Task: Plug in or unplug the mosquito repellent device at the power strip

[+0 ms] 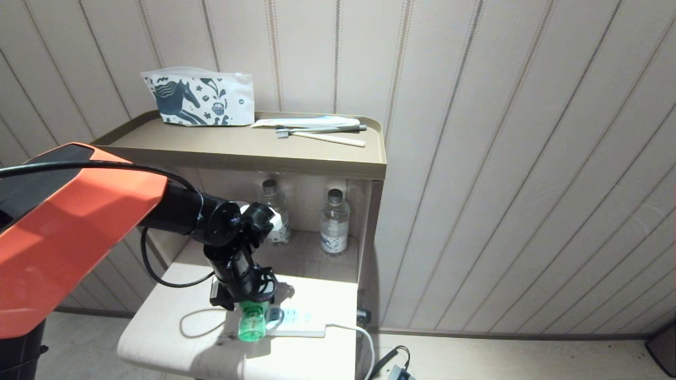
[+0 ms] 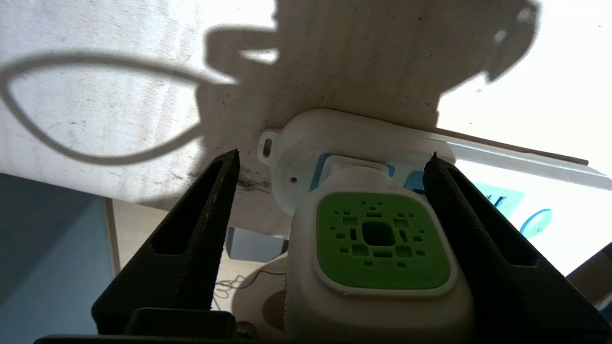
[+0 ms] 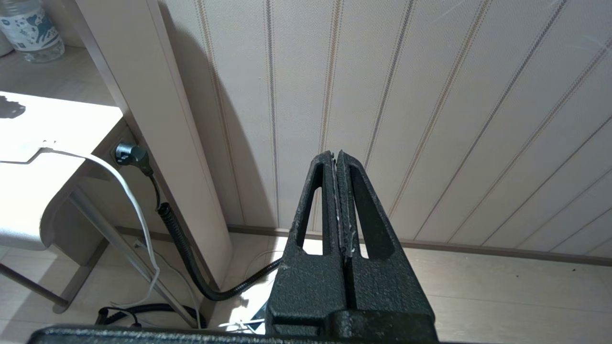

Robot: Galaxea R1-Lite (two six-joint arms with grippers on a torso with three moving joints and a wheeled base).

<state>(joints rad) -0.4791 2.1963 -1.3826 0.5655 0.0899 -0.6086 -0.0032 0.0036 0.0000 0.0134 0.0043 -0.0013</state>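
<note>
The mosquito repellent device [image 1: 251, 323] lies level with its green bottle toward the table's front edge, and its white-and-green head [image 2: 377, 239] is seated in the end socket of the power strip [image 1: 298, 322]. My left gripper [image 1: 244, 293] comes down onto it from behind. In the left wrist view the left gripper [image 2: 334, 154] is open around the head: one finger stands well clear of it and the other is close beside it. The strip's white end [image 2: 363, 129] shows just past the head. My right gripper [image 3: 336, 154] is shut and empty, facing the panelled wall, out of the head view.
The low pale table [image 1: 174, 338] bears the strip, whose white cable [image 1: 364, 338] drops off its right edge. Two water bottles [image 1: 335, 221] stand in the recess behind. The shelf above holds a printed pouch [image 1: 198, 97] and toothbrushes [image 1: 322, 134].
</note>
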